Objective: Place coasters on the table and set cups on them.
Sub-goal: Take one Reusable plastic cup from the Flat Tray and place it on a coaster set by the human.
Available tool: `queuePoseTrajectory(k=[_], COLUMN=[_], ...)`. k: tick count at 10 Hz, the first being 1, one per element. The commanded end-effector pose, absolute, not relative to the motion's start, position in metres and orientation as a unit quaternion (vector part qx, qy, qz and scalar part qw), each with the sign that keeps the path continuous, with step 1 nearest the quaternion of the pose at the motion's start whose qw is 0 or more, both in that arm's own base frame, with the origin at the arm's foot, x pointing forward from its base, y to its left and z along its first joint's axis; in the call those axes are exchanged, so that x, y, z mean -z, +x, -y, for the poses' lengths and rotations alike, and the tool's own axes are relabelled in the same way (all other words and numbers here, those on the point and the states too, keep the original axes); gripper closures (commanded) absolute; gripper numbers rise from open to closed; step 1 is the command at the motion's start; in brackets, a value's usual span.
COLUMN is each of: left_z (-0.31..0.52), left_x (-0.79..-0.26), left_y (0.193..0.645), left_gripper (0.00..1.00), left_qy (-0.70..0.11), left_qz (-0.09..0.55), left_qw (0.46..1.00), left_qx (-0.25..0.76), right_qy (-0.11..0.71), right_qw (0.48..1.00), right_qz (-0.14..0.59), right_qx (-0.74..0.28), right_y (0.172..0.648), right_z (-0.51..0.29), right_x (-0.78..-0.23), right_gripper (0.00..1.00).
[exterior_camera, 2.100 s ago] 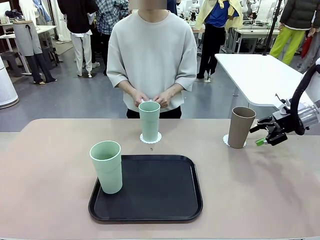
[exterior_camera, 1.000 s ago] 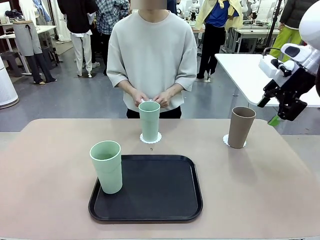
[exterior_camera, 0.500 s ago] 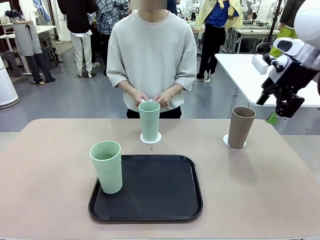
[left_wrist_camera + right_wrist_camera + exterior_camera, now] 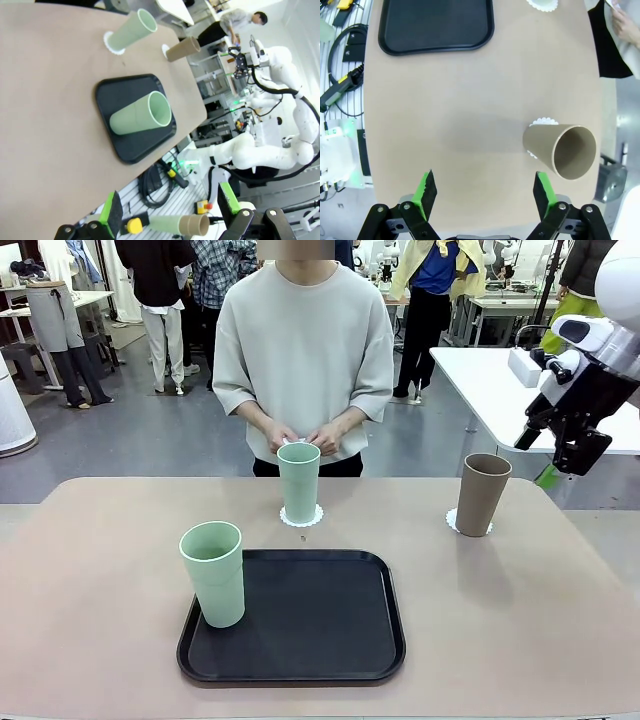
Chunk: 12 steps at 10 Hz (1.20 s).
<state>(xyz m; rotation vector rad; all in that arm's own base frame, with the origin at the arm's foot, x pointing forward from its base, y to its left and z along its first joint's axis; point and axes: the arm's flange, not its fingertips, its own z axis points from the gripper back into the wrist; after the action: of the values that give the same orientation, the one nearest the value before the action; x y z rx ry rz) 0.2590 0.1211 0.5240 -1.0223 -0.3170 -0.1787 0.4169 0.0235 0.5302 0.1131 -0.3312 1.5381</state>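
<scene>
My right tool [image 4: 483,189] hangs released; sweeping toward 9 o'clock could topple the tall brown matte tumbler [image 4: 560,150] off its white scalloped coaster [image 4: 542,121].

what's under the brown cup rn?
A white scalloped coaster lies under the brown cup on the table. Its lacy rim peeks out around the cup's base; its centre is covered by the cup.
</scene>
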Motion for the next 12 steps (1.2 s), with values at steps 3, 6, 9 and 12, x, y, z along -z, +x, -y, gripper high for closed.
queuePoseTrajectory(k=[3, 6, 9, 12], left_z=[-0.121, -0.121, -0.121, -0.121], left_x=[-0.526, -0.526, -0.526, -0.526], left_y=[0.258, 0.258, 0.258, 0.258], left_gripper=[0.00, 0.00, 0.00, 0.00], left_qy=[-0.492, -0.492, -0.492, -0.492], left_qz=[0.152, 0.152, 0.152, 0.152], left_qw=[0.853, 0.853, 0.853, 0.853], left_qx=[0.087, 0.087, 0.087, 0.087], right_qy=[0.050, 0.050, -0.003, -0.022], right_qw=[0.699, 0.699, 0.790, 0.907], right_qz=[0.153, 0.153, 0.224, 0.091], right_qx=[-0.697, -0.697, -0.571, -0.410], right_y=[0.419, 0.419, 0.410, 0.368], right_z=[-0.024, -0.024, -0.019, -0.022], right_x=[-0.528, -0.528, -0.548, -0.568], right_gripper=[0.00, 0.00, 0.00, 0.00])
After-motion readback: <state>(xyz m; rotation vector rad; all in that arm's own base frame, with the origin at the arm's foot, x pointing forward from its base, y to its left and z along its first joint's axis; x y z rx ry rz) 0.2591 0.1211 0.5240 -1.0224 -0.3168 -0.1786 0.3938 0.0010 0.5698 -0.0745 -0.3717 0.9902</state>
